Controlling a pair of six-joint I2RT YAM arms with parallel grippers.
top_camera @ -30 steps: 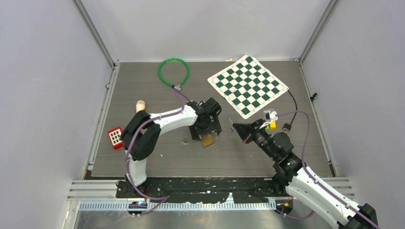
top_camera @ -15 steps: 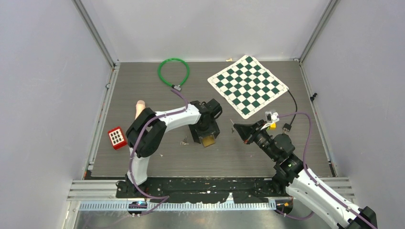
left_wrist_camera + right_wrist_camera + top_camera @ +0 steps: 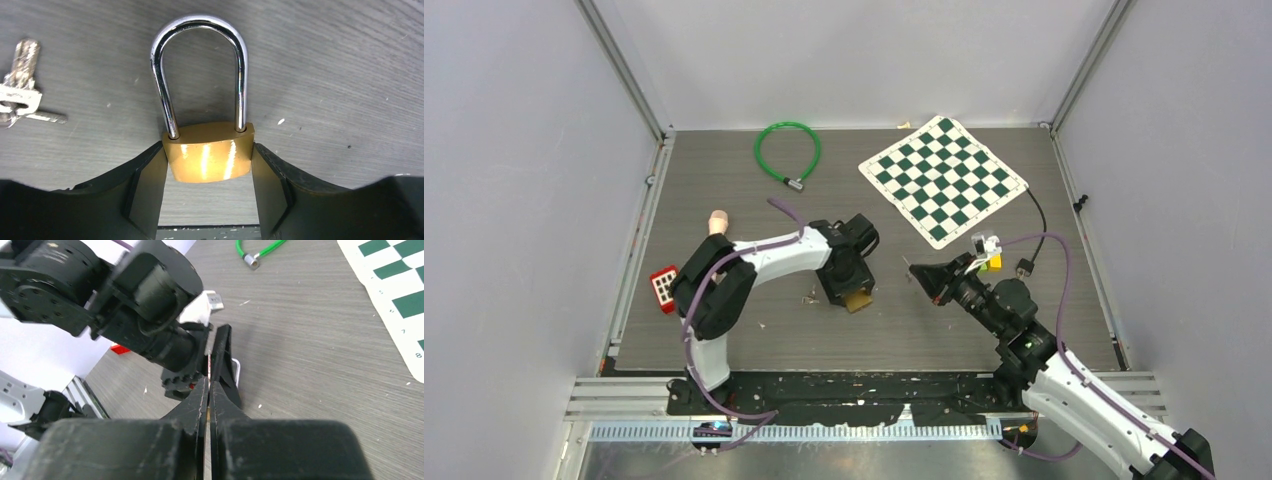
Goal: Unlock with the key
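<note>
A brass padlock (image 3: 209, 152) with a closed silver shackle (image 3: 200, 30) is held by its body just above the table. My left gripper (image 3: 207, 160) is shut on its sides. From above the padlock (image 3: 859, 301) shows under the left gripper (image 3: 854, 296). My right gripper (image 3: 921, 275) is a little to the padlock's right, pointing at it. Its jaws are pressed together on a thin key seen edge-on (image 3: 207, 367). The padlock's shackle (image 3: 237, 371) shows just beyond the right gripper (image 3: 208, 384). A spare bunch of keys (image 3: 20, 95) lies on the table left of the padlock.
A green-and-white chessboard mat (image 3: 944, 180) lies at the back right, with a black cable (image 3: 1034, 240) beside it. A green cable loop (image 3: 788, 150) lies at the back. A red block (image 3: 664, 288) and a pink object (image 3: 717, 220) sit at the left. A yellow block (image 3: 994, 262) is near my right wrist.
My left wrist has shifted slightly left and toward the near edge with the padlock in it. My right gripper has barely moved.
</note>
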